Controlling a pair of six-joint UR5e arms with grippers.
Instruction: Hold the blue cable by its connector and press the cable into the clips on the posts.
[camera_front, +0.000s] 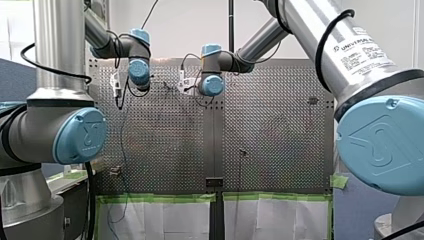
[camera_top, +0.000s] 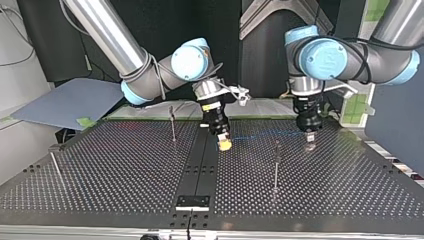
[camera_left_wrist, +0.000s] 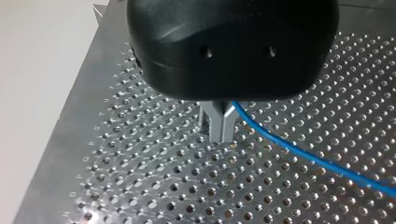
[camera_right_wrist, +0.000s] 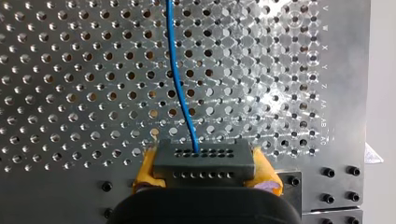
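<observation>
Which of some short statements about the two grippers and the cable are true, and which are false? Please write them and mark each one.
1. My right gripper holds the dark connector between yellow pads. True.
2. The cable leaving the connector is red. False: it is blue.
3. My left gripper is open and empty. False: it is shut on the cable.
4. In the top view, the cable runs from one gripper to the other. True.
</observation>
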